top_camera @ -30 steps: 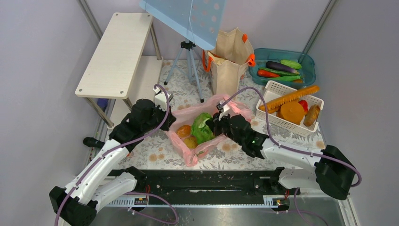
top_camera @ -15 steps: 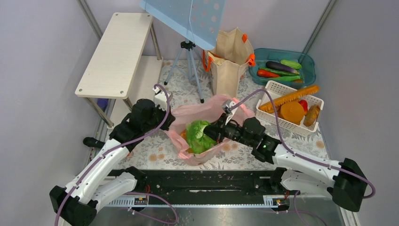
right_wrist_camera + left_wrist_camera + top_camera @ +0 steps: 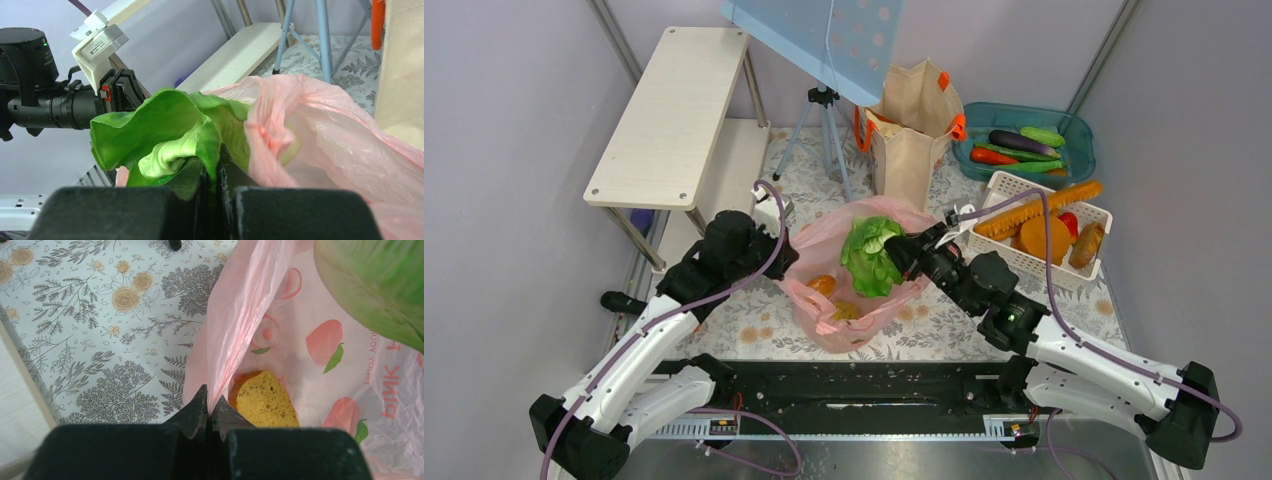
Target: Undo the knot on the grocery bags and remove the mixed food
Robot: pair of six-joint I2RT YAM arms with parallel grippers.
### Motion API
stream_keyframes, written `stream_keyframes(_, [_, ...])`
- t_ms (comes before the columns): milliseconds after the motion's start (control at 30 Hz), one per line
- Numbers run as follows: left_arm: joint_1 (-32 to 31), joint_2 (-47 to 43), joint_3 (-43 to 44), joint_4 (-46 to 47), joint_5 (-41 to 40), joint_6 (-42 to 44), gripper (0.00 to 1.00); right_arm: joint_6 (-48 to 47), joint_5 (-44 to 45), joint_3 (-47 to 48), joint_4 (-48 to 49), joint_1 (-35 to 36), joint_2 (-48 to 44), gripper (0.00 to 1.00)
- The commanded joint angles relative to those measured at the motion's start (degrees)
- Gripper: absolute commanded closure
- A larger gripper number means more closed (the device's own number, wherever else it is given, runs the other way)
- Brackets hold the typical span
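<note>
The pink grocery bag point(image 3: 849, 305) lies open on the floral mat between my arms. My left gripper point(image 3: 209, 407) is shut on the bag's left rim point(image 3: 235, 335) and holds it up. My right gripper point(image 3: 215, 167) is shut on a leaf of the green leafy vegetable point(image 3: 160, 135) and holds it above the bag's mouth; it also shows in the top view point(image 3: 872, 255). A yellow-brown bread-like piece point(image 3: 262, 400) and an orange piece point(image 3: 822, 285) lie inside the bag.
A beige tote with orange handles point(image 3: 914, 130) stands behind the bag. A white basket of toy food point(image 3: 1039, 235) and a teal tray of vegetables point(image 3: 1024, 145) are at right. A tripod point(image 3: 829, 140) and a wooden shelf point(image 3: 669, 110) stand at the back left.
My right gripper has lifted the leafy vegetable up and back out of the bag, towards the right. The left gripper has kept its hold on the bag's rim.
</note>
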Motion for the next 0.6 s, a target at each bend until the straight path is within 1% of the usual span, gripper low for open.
stream_keyframes(0, [-0.1,-0.5,1.4,2.3,1.6,0.3,1.00,0.0,-3.0,5.3,2.5,0.2,0.9,1.00])
stream_keyframes(33, [-0.1,-0.5,1.4,2.2,0.6,0.3,1.00,-0.7,-7.5,5.6,3.1,0.2,0.8,1.00])
stream_keyframes(133, [-0.1,-0.4,1.6,1.6,-2.0,0.1,1.00,-2.1,-17.2,7.2,3.2,0.2,-0.4,1.00])
stream_keyframes(200, [-0.1,-0.2,1.8,1.1,-4.0,-0.1,1.00,-1.9,-20.2,9.1,1.4,0.2,-0.7,1.00])
stream_keyframes(267, [-0.1,0.2,1.9,0.7,-5.6,-0.3,1.00,-3.5,-21.1,12.6,-4.2,0.1,-0.4,1.00])
stream_keyframes(333, [-0.1,0.7,2.0,0.4,-6.0,-0.5,1.00,-6.6,-18.0,17.0,-12.0,0.1,-0.1,1.00])
stream_keyframes(400, [-0.1,0.7,2.1,0.4,-5.9,-0.6,1.00,-9.1,-10.0,19.9,-17.9,0.0,-0.9,1.00])
stream_keyframes(467, [-0.1,0.6,2.1,0.3,-6.1,-0.7,1.00,-9.7,-2.0,20.1,-19.8,-0.8,-2.9,1.00])
stream_keyframes(567, [-0.1,0.5,2.0,0.3,-6.5,-0.7,1.00,-11.3,0.5,20.1,-20.2,-3.7,-5.8,1.00])
